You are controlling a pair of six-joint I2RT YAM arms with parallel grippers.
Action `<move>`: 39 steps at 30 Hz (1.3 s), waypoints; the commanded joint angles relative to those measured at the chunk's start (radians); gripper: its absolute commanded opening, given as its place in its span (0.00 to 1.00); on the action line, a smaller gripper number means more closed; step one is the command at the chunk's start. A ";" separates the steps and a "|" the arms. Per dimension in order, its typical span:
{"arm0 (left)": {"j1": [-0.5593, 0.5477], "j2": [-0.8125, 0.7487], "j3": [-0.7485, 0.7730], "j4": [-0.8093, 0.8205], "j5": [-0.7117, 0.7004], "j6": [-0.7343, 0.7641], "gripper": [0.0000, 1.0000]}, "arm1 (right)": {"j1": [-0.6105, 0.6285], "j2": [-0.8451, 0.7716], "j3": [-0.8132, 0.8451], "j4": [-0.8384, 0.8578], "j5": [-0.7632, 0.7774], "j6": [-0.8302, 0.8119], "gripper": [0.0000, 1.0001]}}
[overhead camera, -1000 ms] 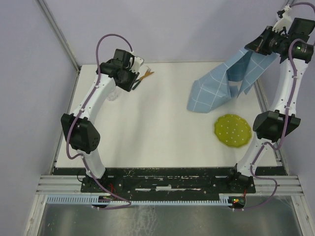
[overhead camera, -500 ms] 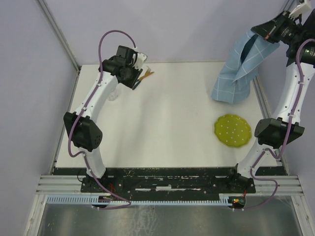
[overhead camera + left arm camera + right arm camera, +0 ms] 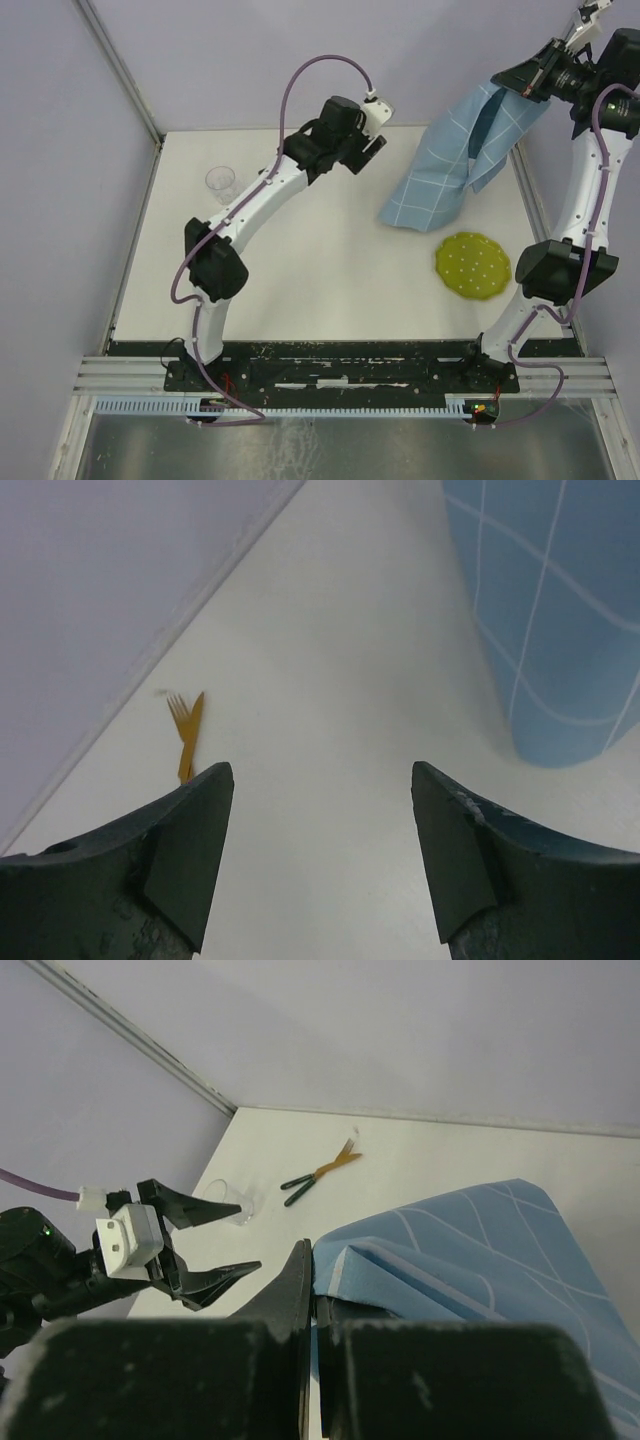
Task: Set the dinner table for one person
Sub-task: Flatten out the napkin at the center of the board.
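The dinner table [image 3: 320,260] is a large off-white top. My right gripper [image 3: 518,84] is raised at the far right and shut on the upper edge of a light-blue gridded cloth [image 3: 450,170]. The cloth hangs down with its lower end on the table. In the right wrist view the jaws [image 3: 312,1252] pinch the cloth [image 3: 470,1250]. My left gripper [image 3: 372,150] is open and empty at the far middle, just left of the cloth [image 3: 560,610]. A green plate [image 3: 472,267] lies at the right. A fork and a knife [image 3: 186,735] lie by the far wall.
A clear glass [image 3: 220,182] stands at the far left and shows in the right wrist view [image 3: 228,1203]. The cutlery [image 3: 320,1172] has black handles. Walls close the table on the left, far and right sides. In the top view the left arm hides the cutlery.
My left arm swung from the far-left corner by the cutlery rightwards to near the cloth. My right gripper stayed raised, and the cloth's lower end swung left and spread on the table.
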 commanded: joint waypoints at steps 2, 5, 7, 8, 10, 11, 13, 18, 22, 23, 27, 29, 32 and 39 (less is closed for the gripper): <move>-0.059 0.073 0.101 0.252 -0.021 -0.051 0.80 | 0.002 -0.083 -0.048 -0.080 -0.017 -0.146 0.02; -0.093 0.108 0.100 0.343 -0.028 -0.075 0.80 | 0.004 -0.092 -0.067 -0.143 -0.005 -0.212 0.02; -0.117 0.130 0.106 0.398 -0.036 -0.095 0.81 | 0.008 -0.092 -0.066 -0.181 0.014 -0.249 0.02; -0.129 0.138 0.108 0.429 -0.038 -0.106 0.81 | 0.010 -0.091 -0.061 -0.196 0.024 -0.265 0.02; -0.156 0.152 0.108 0.499 -0.056 -0.131 0.82 | 0.013 -0.084 -0.043 -0.230 0.048 -0.293 0.02; -0.168 0.156 0.112 0.530 -0.063 -0.138 0.82 | 0.013 -0.080 -0.035 -0.243 0.062 -0.304 0.02; -0.191 0.161 0.121 0.578 -0.069 -0.160 0.82 | 0.015 -0.075 -0.031 -0.255 0.095 -0.324 0.02; -0.237 0.153 0.147 0.666 -0.100 -0.231 0.80 | 0.036 -0.069 -0.041 -0.270 0.185 -0.355 0.02; -0.277 0.131 0.156 0.698 -0.138 -0.258 0.77 | 0.080 -0.081 -0.075 -0.276 0.296 -0.413 0.02; -0.286 0.124 0.154 0.701 -0.144 -0.253 0.77 | 0.089 -0.085 -0.083 -0.274 0.321 -0.421 0.02; -0.311 0.103 0.152 0.696 -0.169 -0.261 0.76 | 0.107 -0.082 -0.093 -0.250 0.376 -0.411 0.02; -0.320 0.097 0.151 0.683 -0.179 -0.274 0.76 | 0.116 -0.075 -0.089 -0.244 0.395 -0.405 0.02; -0.331 0.084 0.136 0.657 -0.201 -0.303 0.77 | 0.127 -0.065 -0.084 -0.241 0.424 -0.405 0.02; -0.371 0.031 0.008 0.600 -0.177 -0.338 0.93 | 0.131 -0.064 -0.096 -0.247 0.463 -0.423 0.02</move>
